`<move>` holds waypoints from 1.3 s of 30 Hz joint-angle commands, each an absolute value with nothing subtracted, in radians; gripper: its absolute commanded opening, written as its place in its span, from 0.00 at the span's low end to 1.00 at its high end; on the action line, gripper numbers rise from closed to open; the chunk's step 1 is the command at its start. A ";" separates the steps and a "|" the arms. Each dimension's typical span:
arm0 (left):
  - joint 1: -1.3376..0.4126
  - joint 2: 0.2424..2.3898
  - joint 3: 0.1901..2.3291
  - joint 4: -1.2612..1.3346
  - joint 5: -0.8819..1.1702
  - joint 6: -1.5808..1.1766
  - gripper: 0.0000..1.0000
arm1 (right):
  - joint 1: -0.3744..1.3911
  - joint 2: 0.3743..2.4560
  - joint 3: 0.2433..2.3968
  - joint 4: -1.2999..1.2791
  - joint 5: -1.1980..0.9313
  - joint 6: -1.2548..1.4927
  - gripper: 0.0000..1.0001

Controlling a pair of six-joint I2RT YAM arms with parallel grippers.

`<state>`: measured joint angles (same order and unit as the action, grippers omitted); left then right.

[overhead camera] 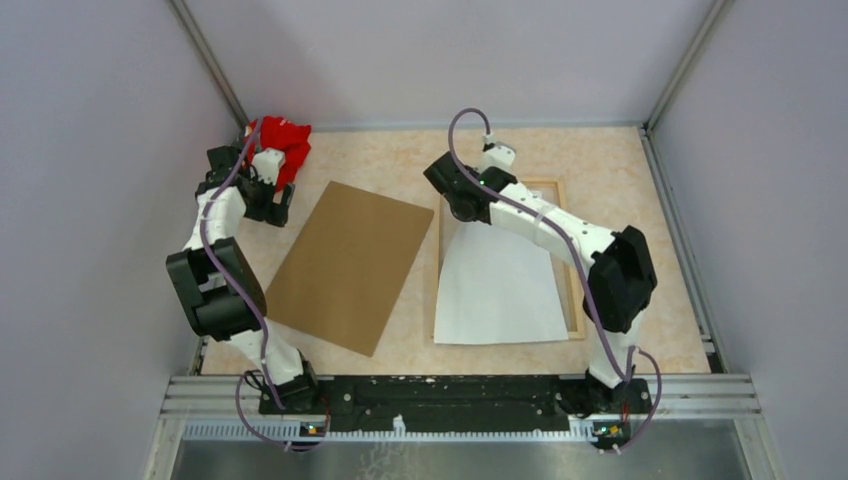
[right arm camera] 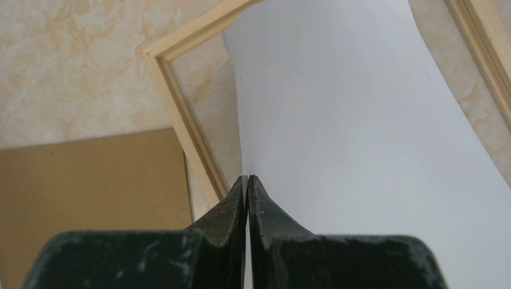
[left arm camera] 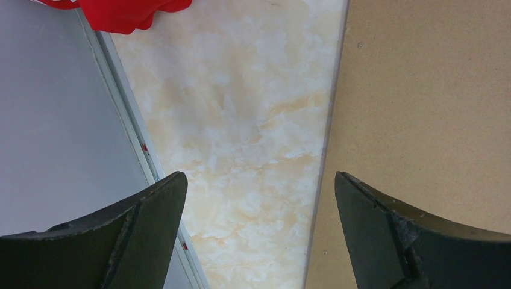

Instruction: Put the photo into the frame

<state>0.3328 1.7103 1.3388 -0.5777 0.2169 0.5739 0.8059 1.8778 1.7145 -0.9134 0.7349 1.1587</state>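
Pinching the photo (right arm camera: 361,120) by its left edge in the tightly closed right gripper (right arm camera: 247,180), white back up, draping it over the frame (right arm camera: 181,114), near edge overhanging. Likely needing shifting farther away and squaring inside the rails before lowering. Leaving the left gripper (left arm camera: 259,180) gaping beside the board (left arm camera: 422,90).

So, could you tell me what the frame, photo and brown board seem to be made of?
The frame looks like pale bare wood, matte, around a clear pane, glass or plastic. The photo, white back showing, looks like thin paper: it curves smoothly. The board looks like matte brown cardboard or fibreboard, flat and finely speckled.
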 commanded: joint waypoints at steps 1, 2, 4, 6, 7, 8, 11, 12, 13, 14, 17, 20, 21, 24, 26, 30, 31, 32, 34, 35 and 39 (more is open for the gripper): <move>0.331 1.721 1.336 -0.572 0.226 0.571 0.99 | 0.779 1.773 1.651 -0.750 0.815 1.044 0.00; 0.330 1.721 1.338 -0.573 0.226 0.571 0.99 | 0.771 1.766 1.639 -0.727 0.813 1.031 0.00; 0.330 1.725 1.343 -0.579 0.227 0.569 0.99 | 0.761 1.753 1.614 -0.667 0.797 0.978 0.00; 0.329 1.727 1.346 -0.579 0.227 0.567 0.99 | 0.751 1.750 1.605 -0.641 0.793 0.950 0.00; 0.329 1.728 1.345 -0.580 0.227 0.567 0.99 | 0.746 1.753 1.607 -0.640 0.789 0.942 0.00; 0.329 1.728 1.347 -0.581 0.228 0.566 0.99 | 0.742 1.757 1.609 -0.640 0.787 0.934 0.00; 0.327 1.733 1.344 -0.581 0.226 0.568 0.99 | 0.734 1.767 1.614 -0.650 0.787 0.930 0.00; 0.328 1.734 1.344 -0.581 0.223 0.568 0.99 | 0.733 1.768 1.613 -0.650 0.785 0.931 0.00; 0.328 1.737 1.345 -0.581 0.222 0.566 0.99 | 0.732 1.769 1.610 -0.648 0.783 0.932 0.00; 0.328 1.739 1.344 -0.582 0.223 0.567 0.99 | 0.731 1.770 1.609 -0.651 0.782 0.936 0.00; 0.325 1.742 1.346 -0.583 0.224 0.567 0.99 | 0.730 1.775 1.608 -0.668 0.786 0.961 0.00; 0.321 1.745 1.348 -0.584 0.223 0.568 0.99 | 0.729 1.792 1.629 -0.737 0.804 1.025 0.00; 0.321 1.746 1.348 -0.583 0.222 0.569 0.99 | 0.728 1.802 1.643 -0.765 0.810 1.044 0.00; 0.321 1.748 1.348 -0.582 0.222 0.569 0.99 | 0.729 1.840 1.686 -0.841 0.818 1.084 0.00; 0.322 1.749 1.348 -0.582 0.222 0.568 0.99 | 0.729 1.860 1.707 -0.877 0.820 1.101 0.00; 0.321 1.750 1.345 -0.580 0.221 0.568 0.99 | 0.729 1.857 1.703 -0.909 0.837 1.142 0.00; 0.322 1.750 1.344 -0.579 0.221 0.568 0.99 | 0.728 1.851 1.698 -0.917 0.849 1.164 0.00; 0.321 1.751 1.346 -0.580 0.221 0.568 0.99 | 0.728 1.844 1.693 -0.923 0.860 1.177 0.00; 0.321 1.750 1.346 -0.581 0.220 0.568 0.99 | 0.727 1.836 1.685 -0.931 0.877 1.197 0.00; 0.320 1.750 1.347 -0.579 0.220 0.567 0.99 | 0.726 1.833 1.678 -0.922 0.872 1.190 0.00; 0.319 1.750 1.346 -0.581 0.220 0.568 0.99 | 0.719 1.847 1.677 -0.889 0.847 1.165 0.00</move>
<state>0.3244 1.7443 1.3384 -0.5884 0.2161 0.5739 0.7288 1.8622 1.6588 -0.8978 0.8268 1.1564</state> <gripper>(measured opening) 0.987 0.004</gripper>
